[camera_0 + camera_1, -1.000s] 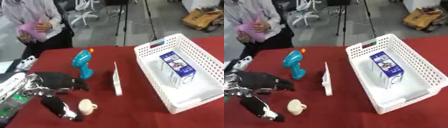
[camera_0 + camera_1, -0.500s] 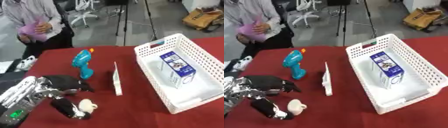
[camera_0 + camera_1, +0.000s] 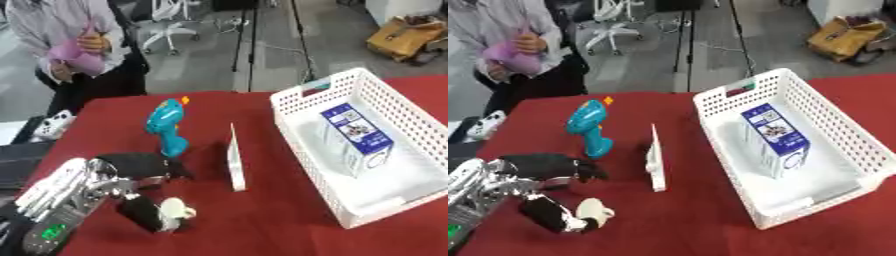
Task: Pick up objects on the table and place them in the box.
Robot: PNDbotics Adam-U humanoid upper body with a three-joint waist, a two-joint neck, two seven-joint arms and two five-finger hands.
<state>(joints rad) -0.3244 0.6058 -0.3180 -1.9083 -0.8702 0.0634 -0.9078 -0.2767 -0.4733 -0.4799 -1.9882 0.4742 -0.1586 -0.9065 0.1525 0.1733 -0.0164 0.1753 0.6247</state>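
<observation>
Cream object: a small rounded cream-coloured thing (image 3: 178, 210) lies on the red table (image 3: 262, 220) at the near left, right against the thumb of the left hand (image 3: 131, 172); what it is exactly is hard to make out.
Left hand: it comes in from the lower left, black fingers (image 3: 144, 164) spread above the cream object and thumb to the left of it, so the hand is apart but not around the thing; whether it actually touches is unclear.
Teal toy: a teal gun-shaped toy (image 3: 166, 125) with an orange tip stands just beyond the fingers, handle down.
White card: a thin white flat piece (image 3: 235, 160) stands on edge between the toy and the box, apart from both.
Box: the white lattice basket (image 3: 302, 145) sits on the right of the table, askew.
Carton: a blue and white carton (image 3: 354, 137) lies inside the basket, on its floor.
Right hand: it shows in neither view.
Table edge: a white game controller (image 3: 52, 125) rests off the far left corner.
</observation>
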